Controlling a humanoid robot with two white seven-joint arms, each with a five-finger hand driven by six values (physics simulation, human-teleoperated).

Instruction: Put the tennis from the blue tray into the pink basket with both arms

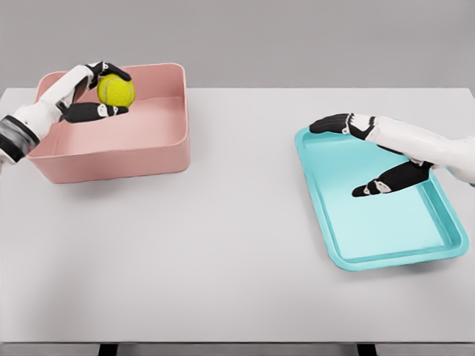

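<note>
Yellow ball (116,90) sat clamped in my left hand (95,93), held above the basket (159,148) near the middle of its back side. To finish well I judged I should lower it inside the walls before loosening my fingers (a high drop might bounce out). My right hand (371,152) hung spread and empty over the bare tray (356,256); the bench (237,222) between lay open.

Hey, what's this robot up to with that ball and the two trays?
The left robot hand holds a yellow tennis ball over the pink basket at the table's left, not yet let go. The right robot hand hovers open over the blue tray on the right, which has nothing in it. Both containers sit on a white table.
</note>
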